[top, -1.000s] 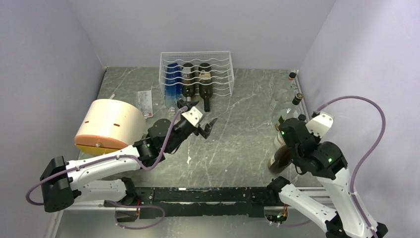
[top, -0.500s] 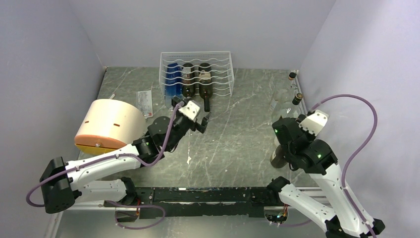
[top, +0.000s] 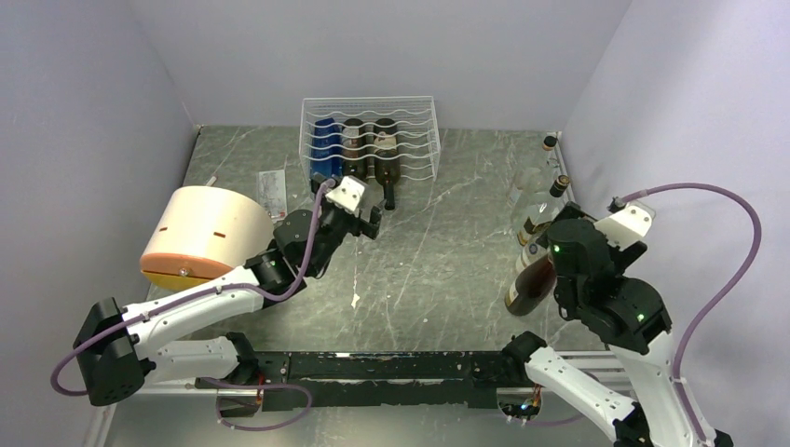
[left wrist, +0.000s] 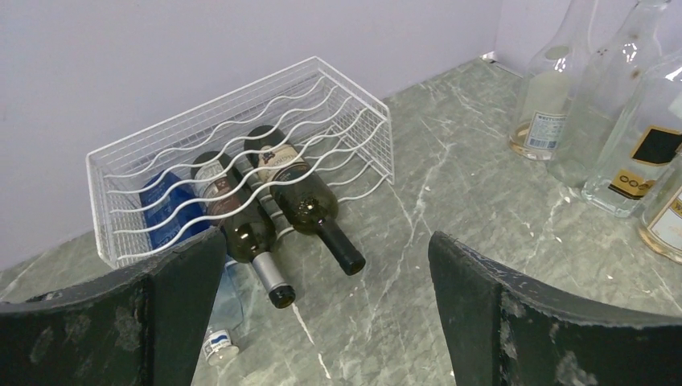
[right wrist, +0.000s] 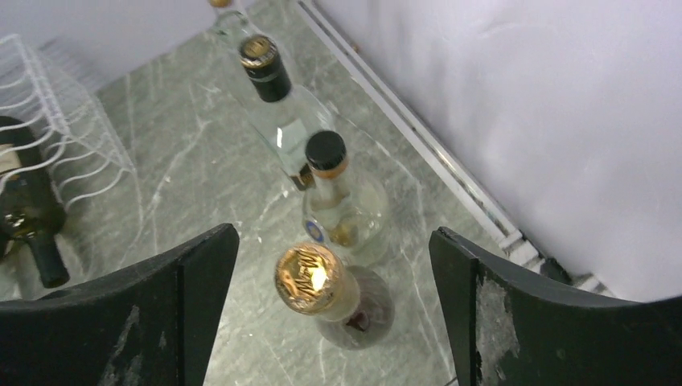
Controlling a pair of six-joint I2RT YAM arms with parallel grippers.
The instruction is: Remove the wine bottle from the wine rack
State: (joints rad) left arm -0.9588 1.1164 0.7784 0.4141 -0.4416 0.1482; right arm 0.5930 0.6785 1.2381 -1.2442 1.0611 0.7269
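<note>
Lavender walls are enclosing a grey-green marble desk point(top: 447, 251). At its back, the white wine rack point(top: 419, 149) is cradling two dark wine bottles point(left wrist: 297, 189). The left tool point(top: 354, 197) is gaping empty before it. The right tool point(right wrist: 334, 233) is hanging wide open, gripping nothing, above a gold-capped bottle point(right wrist: 310, 273).

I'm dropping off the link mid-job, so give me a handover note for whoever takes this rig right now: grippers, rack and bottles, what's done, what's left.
Left gripper: open, empty, at the front of the wine rack, facing the bottle necks.
Right gripper: open, above the gold-capped brown bottle, fingers either side of it, not touching.
Rack: at the table's far edge, holding a blue bottle and two dark wine bottles lying side by side.
Done: brown bottle stands upright by the right wall, next to clear bottles.
Left: three bottles to pull; the left arm looks best placed for a dark one.
</note>
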